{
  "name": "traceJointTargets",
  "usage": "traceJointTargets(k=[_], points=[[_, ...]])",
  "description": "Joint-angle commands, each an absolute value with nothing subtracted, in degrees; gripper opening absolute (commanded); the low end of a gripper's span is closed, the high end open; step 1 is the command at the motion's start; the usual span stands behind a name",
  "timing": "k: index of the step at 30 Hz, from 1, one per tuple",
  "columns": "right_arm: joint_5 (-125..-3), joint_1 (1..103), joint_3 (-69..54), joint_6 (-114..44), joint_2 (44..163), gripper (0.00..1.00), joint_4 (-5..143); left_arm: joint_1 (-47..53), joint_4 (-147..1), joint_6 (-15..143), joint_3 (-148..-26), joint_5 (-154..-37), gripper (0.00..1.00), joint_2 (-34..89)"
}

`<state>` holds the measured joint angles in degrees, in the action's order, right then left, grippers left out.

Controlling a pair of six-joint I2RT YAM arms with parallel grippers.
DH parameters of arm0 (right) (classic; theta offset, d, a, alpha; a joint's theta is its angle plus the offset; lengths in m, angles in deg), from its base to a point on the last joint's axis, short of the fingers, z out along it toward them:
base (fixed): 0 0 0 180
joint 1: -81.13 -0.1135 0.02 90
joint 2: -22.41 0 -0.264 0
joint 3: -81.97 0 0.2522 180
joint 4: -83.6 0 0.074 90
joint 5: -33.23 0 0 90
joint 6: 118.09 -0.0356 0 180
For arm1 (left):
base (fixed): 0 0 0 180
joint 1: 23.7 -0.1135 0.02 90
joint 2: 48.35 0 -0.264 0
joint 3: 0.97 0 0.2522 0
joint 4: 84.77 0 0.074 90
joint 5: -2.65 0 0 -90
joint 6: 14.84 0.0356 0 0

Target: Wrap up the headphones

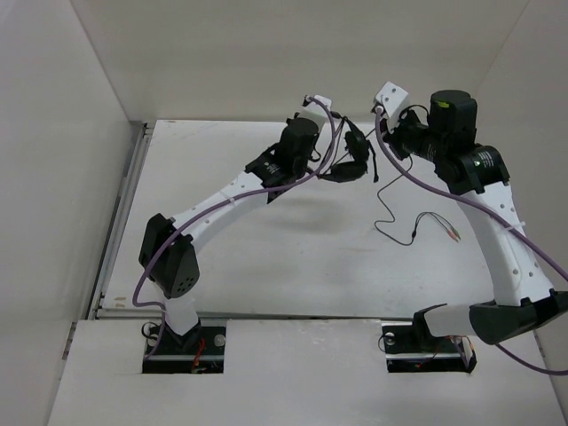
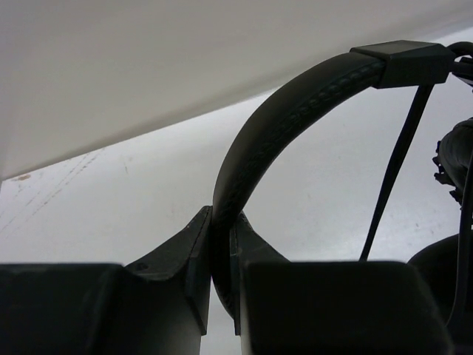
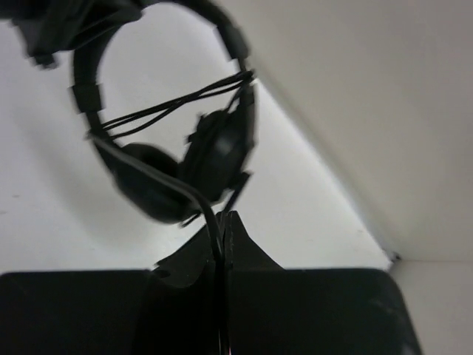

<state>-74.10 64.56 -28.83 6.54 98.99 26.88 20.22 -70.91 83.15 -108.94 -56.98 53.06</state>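
The black headphones [image 1: 353,160] hang in the air at the back middle of the table. My left gripper [image 2: 220,244] is shut on the stitched headband [image 2: 295,111] and holds the headset up. My right gripper [image 3: 220,235] is shut on the thin black cable [image 3: 159,177], just right of the earcups [image 3: 185,170]. A few turns of cable [image 3: 170,111] run across the headband loop. The free cable [image 1: 390,209] drops to the table and ends in two coloured plugs [image 1: 453,232]. In the top view the right gripper [image 1: 383,111] sits beside the headset.
White walls enclose the white table [image 1: 266,257] on the left, back and right. The back wall [image 2: 148,66] is close behind the headphones. Purple arm cables [image 1: 426,182] loop near both wrists.
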Motion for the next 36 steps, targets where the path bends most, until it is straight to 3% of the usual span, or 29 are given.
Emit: traceJointTargets(k=[1, 10, 22, 30, 36], points=[[-62.5, 64.0, -31.7, 14.4, 98.3, 0.0, 32.3, 21.3, -74.8, 82.8, -106.7, -56.7, 0.01, 48.5], [-45.5, 62.5, -21.0, 27.9, 97.8, 0.0, 53.2, 23.6, -71.9, 81.0, -105.5, -59.4, 0.01, 46.9], [-48.0, 63.1, -22.2, 23.2, 104.3, 0.03, 63.0, 28.9, -69.2, 80.1, -105.2, -62.9, 0.0, 41.3], [-56.2, 68.9, -23.4, 9.6, 105.7, 0.07, 58.3, 30.0, -65.7, 78.8, -109.6, -65.4, 0.0, 39.3], [-76.7, 74.9, -25.7, -9.8, 106.1, 0.1, 54.0, 30.3, -64.9, 78.4, -112.8, -67.4, 0.0, 38.9]])
